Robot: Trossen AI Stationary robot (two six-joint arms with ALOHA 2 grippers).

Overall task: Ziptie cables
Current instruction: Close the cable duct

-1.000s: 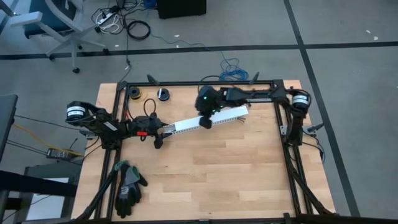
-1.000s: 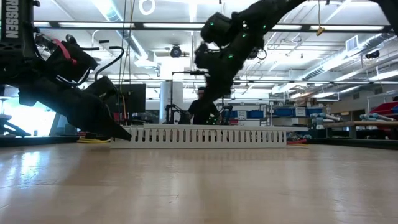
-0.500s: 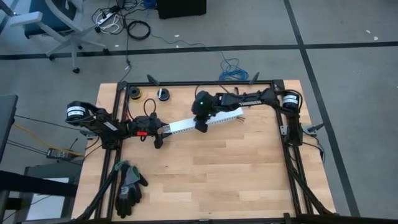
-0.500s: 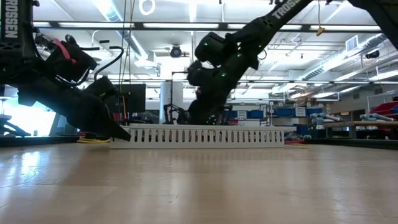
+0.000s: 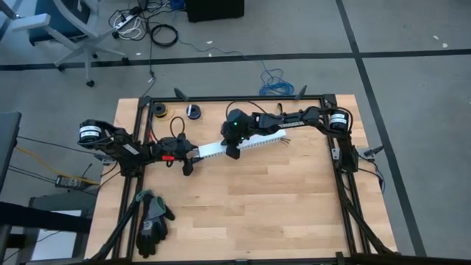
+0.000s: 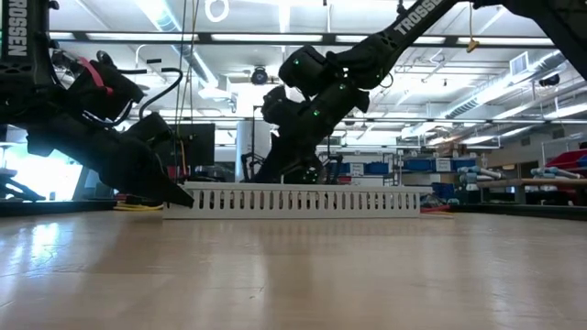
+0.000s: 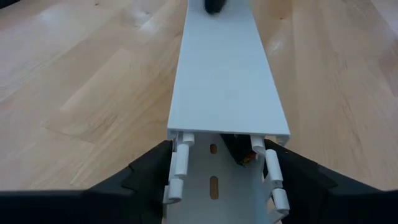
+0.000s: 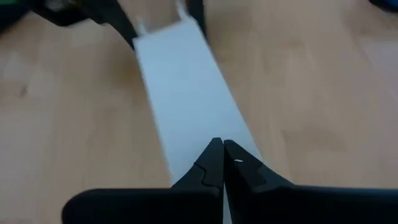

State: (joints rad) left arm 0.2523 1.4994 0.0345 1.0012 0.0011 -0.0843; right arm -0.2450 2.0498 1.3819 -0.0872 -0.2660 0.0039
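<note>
Cables: where do they lie?

Mostly hidden. A few thin coloured ends of the cables [image 5: 286,126] stick out at the end of the white slotted duct [image 5: 250,141] nearer the right arm's base. The left wrist view shows something dark with a touch of red inside the channel, under the lid [image 7: 227,74]; I cannot tell whether that is wire.

And the duct itself?

It lies flat on the table [image 5: 257,206], slanting across the far half, with the lid covering nearly all of it.

Who has hold of it?

The left gripper [image 7: 217,163] is clamped on the uncovered end, one finger against each slotted wall. The right gripper [image 8: 219,152] has its fingers pressed together. Its tip is down on top of the lid, a short way along from the left one.

Anything else about?

A pair of dark gloves [image 5: 151,221] lies at the near left corner, and two small reels [image 5: 157,112] sit by the far left edge, well apart from the duct.
</note>
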